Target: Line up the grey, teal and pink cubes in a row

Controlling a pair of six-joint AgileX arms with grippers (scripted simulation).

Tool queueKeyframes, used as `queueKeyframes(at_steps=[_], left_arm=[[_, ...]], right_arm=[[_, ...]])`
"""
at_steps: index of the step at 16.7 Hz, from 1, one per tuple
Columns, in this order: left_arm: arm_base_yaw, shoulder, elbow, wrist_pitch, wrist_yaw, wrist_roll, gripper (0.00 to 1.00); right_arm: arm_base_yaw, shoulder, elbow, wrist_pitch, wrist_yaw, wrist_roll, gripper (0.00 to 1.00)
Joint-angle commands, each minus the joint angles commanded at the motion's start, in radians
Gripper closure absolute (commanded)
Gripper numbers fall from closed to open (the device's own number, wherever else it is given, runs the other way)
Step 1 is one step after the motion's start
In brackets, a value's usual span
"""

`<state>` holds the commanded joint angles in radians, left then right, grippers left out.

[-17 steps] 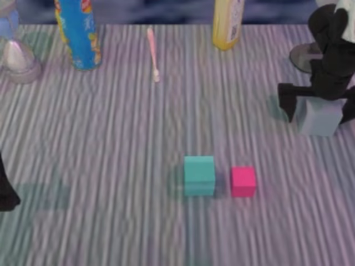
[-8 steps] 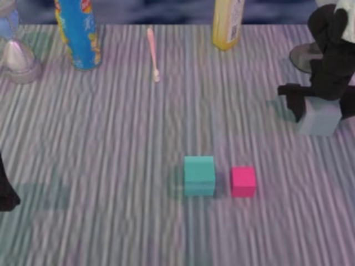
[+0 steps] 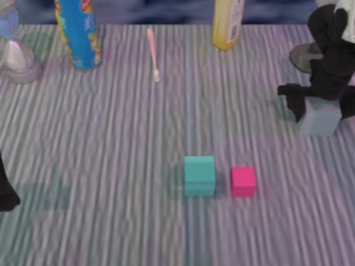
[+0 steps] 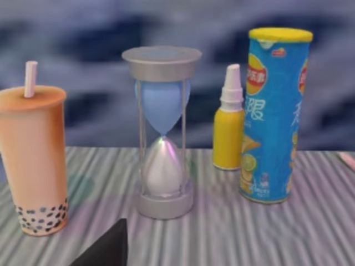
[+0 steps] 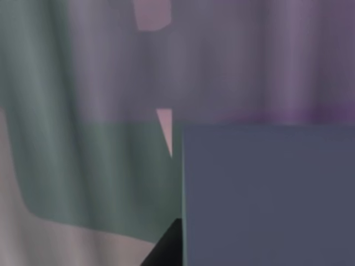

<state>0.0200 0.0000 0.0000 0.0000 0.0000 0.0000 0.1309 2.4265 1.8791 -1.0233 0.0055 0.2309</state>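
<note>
The pale grey cube (image 3: 321, 123) rests on the table at the right edge. My right gripper (image 3: 323, 105) comes down over it, shut on its two sides. In the right wrist view the grey cube (image 5: 266, 194) fills the lower right of the frame, with a dark fingertip (image 5: 169, 246) against its edge. The teal cube (image 3: 199, 175) and the smaller pink cube (image 3: 243, 182) sit side by side near the table's middle, a small gap between them. My left gripper (image 3: 4, 194) is parked at the left edge, open, holding nothing.
Along the back stand an hourglass (image 3: 16, 55), a blue chips can (image 3: 77, 33), a pink stick (image 3: 152, 52) and a yellow bottle (image 3: 227, 22). A bubble-tea cup (image 4: 33, 160) and a small spray bottle (image 4: 228, 127) appear in the left wrist view.
The right gripper's fingers have drawn inward onto the grey cube's sides. The cubes and the left arm have not moved.
</note>
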Motion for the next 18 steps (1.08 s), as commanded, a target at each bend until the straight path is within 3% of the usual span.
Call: queueKeyframes(at_steps=[8,14,18], left_arm=[[0.0,0.0,0.0,0.0,0.0,0.0,0.0],[0.0,0.0,0.0,0.0,0.0,0.0,0.0],[0.0,0.0,0.0,0.0,0.0,0.0,0.0]], right_arm=[[-0.003,-0.009,0.005,-0.006,0.002,0.0,1.0],[0.003,-0.052,0.147,-0.201,0.001,0.0,1.0],[0.005,-0.068,0.178,-0.238,0.001,-0.001,1.0]])
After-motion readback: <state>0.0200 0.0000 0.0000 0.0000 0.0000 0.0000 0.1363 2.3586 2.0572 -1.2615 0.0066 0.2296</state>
